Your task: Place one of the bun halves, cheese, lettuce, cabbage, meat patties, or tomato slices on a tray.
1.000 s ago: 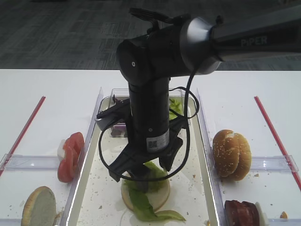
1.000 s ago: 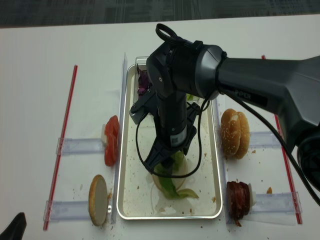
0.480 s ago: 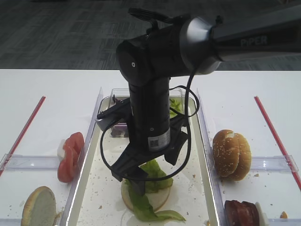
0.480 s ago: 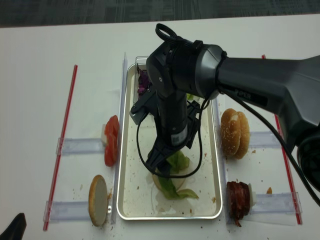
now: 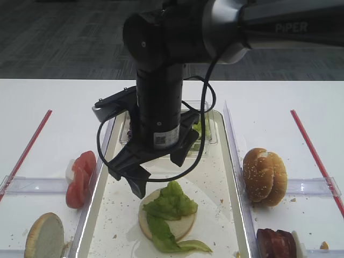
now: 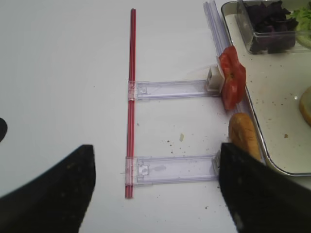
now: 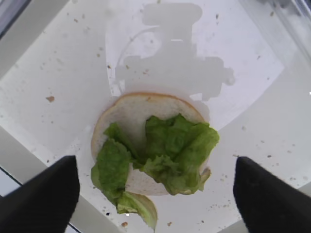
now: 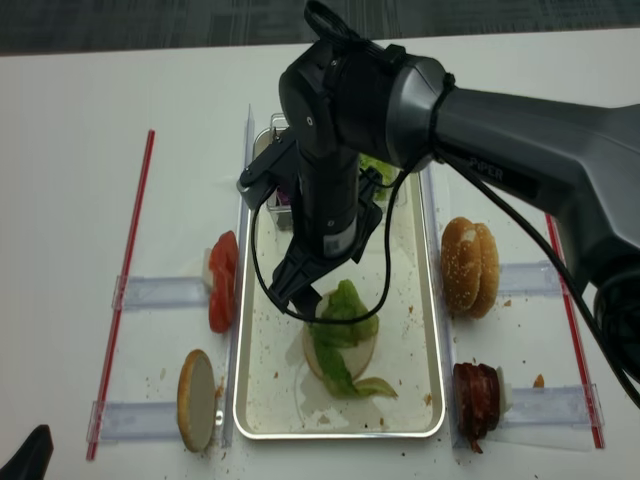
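Note:
A crinkly green lettuce (image 5: 171, 201) (image 7: 165, 150) (image 8: 343, 310) clump lies on a pale bun half (image 5: 180, 228) (image 7: 141, 109) inside the cream tray (image 5: 107, 215) (image 8: 265, 400). One leaf hangs off the bun's near edge. My right gripper (image 5: 158, 172) (image 7: 154, 194) (image 8: 322, 262) hangs open above them, holding nothing and clear of the lettuce. My left gripper (image 6: 155, 194) is open over bare table left of the tray. Tomato slices (image 5: 79, 177) (image 6: 232, 80) stand on edge left of the tray. Meat patties (image 5: 277, 243) sit at the right. No cheese is in view.
Clear tubs at the tray's far end hold purple cabbage (image 6: 269, 17) and more green leaves (image 5: 200, 126). Sesame buns (image 5: 263, 176) stand right of the tray, another bun half (image 5: 44, 236) left. Red straws (image 5: 27, 150) and clear plastic rails (image 6: 170, 167) lie on both sides.
My right gripper opened wider, let go of the lettuce and rose toward the tray's far left. The lettuce stays on the bun half.

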Motion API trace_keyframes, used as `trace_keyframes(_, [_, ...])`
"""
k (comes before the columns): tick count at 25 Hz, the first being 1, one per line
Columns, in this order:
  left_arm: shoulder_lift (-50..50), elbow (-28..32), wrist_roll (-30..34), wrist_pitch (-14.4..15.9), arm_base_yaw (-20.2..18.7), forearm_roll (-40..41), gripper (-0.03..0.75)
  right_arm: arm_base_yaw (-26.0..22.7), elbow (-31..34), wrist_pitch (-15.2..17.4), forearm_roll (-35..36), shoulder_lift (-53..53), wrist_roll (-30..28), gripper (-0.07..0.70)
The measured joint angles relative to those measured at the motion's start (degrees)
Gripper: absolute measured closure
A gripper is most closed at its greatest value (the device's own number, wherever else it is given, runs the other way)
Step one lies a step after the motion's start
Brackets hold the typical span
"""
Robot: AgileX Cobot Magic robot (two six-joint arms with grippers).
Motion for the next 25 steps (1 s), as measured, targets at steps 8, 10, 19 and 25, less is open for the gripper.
trace_keyframes(8, [0.0,0.0,0.0,0.0,0.0,0.0,0.225,0.0,-0.6,0.1,0.1,0.0,-0.1,-0.024])
trace_keyframes(10, [0.0,0.0,0.0,0.0,0.0,0.4,0.225,-0.5,-0.6,0.1,0.5,0.0,-0.1,-0.020])
trace_keyframes(19, [0.0,0.0,0.0,0.0,0.0,0.0,0.225,-11.1,-0.6,0.2,1.6,-3.6,-0.1,0.038])
trace_keyframes(25, [0.0,0.0,0.0,0.0,0.0,0.0,0.225,-20.4,-0.6,0.3,1.5,-6.3,-0.1,0.040])
